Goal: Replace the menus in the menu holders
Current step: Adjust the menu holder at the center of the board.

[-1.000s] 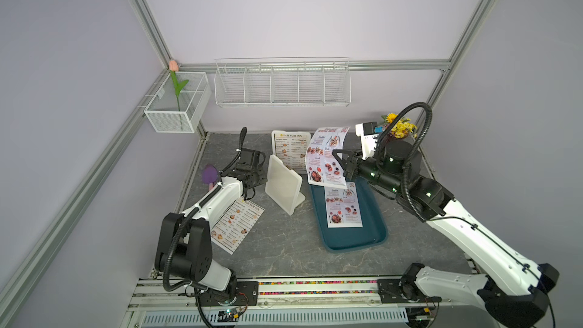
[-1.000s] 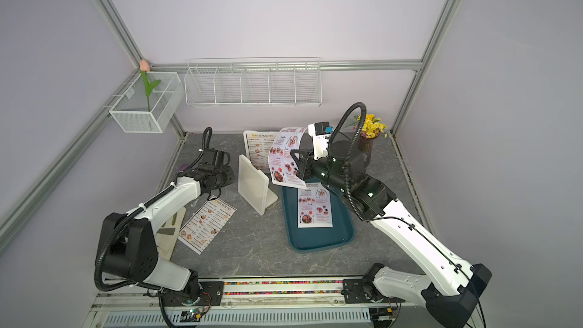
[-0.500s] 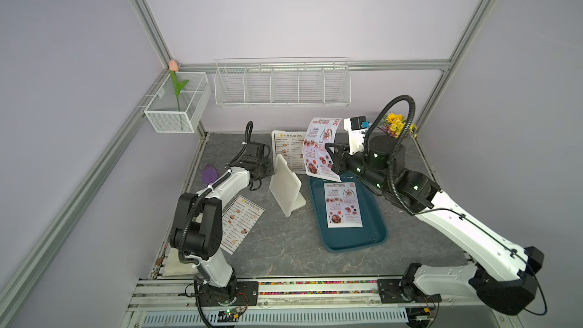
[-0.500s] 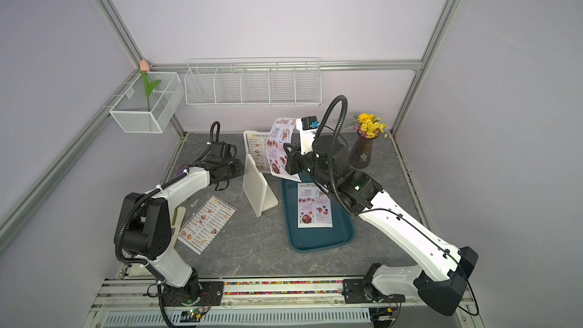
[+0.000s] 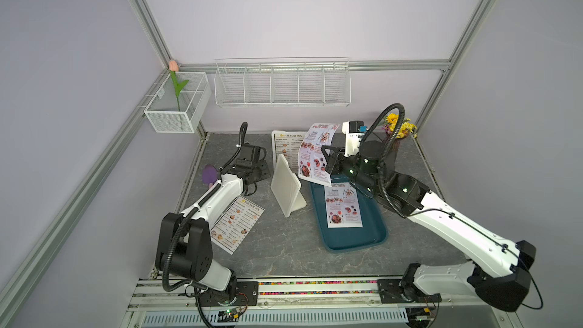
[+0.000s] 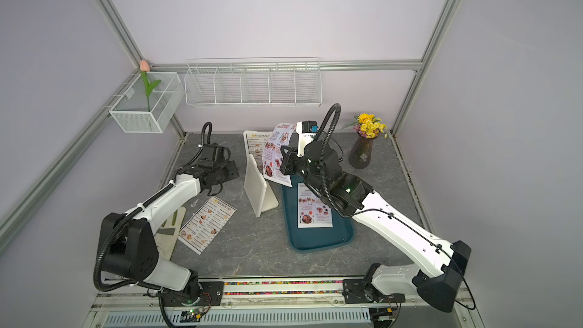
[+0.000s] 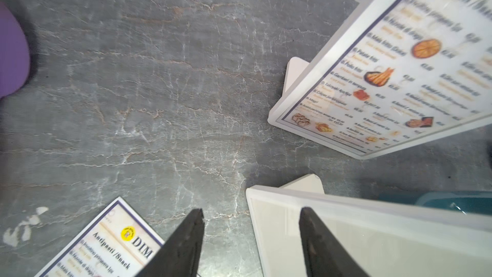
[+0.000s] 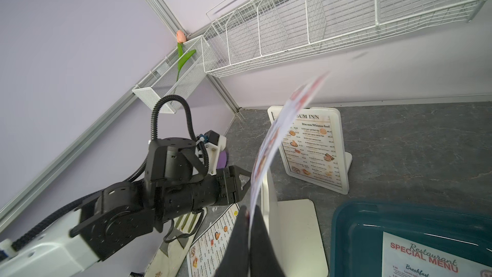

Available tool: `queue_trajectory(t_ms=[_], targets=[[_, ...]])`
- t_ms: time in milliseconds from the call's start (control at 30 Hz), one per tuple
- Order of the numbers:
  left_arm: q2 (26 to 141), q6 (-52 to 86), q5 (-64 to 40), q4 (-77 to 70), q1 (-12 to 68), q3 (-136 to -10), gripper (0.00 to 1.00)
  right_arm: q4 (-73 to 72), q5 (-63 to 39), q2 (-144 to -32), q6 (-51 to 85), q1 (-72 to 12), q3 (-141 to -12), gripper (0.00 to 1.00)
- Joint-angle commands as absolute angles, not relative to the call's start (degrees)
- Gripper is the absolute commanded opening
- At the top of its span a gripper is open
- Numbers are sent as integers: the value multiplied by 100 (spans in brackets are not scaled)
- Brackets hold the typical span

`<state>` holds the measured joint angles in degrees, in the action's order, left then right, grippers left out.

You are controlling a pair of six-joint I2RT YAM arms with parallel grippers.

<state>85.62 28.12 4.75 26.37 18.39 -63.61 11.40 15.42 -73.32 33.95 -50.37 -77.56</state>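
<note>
My right gripper [image 8: 250,209] is shut on the right edge of a "SPECIAL MENU" sheet [image 5: 315,153], which stands curled in the air just behind the empty white menu holder [image 5: 285,189]. A second such menu [image 5: 344,206] lies in the teal tray. One "DIM SUM INN" menu [image 5: 236,227] lies loose on the table at the left. Another fills the back menu holder [image 5: 285,149]. My left gripper [image 7: 251,214] is open beside the empty holder's left edge [image 7: 372,235], with nothing between its fingers.
The teal tray [image 5: 372,238] lies right of centre. A vase of yellow flowers [image 6: 362,153] stands at the back right. A purple object [image 5: 209,175] and a cream sleeve [image 6: 167,238] lie by the left wall. Wire baskets [image 5: 282,82] hang on the back wall.
My left gripper has stayed in about the same spot beside the empty holder. The right gripper has carried the held sheet a little left.
</note>
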Motion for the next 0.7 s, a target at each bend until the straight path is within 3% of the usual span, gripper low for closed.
queue_trajectory(t_ms=[0, 667], targets=[[8355, 2918, 710, 2944, 1906, -6224, 61, 866, 1611, -7295, 3609, -5072, -7602, 6], [8182, 2861, 786, 3006, 1999, -6249, 62, 940, 1450, -7463, 3607, -5065, -7560, 6]])
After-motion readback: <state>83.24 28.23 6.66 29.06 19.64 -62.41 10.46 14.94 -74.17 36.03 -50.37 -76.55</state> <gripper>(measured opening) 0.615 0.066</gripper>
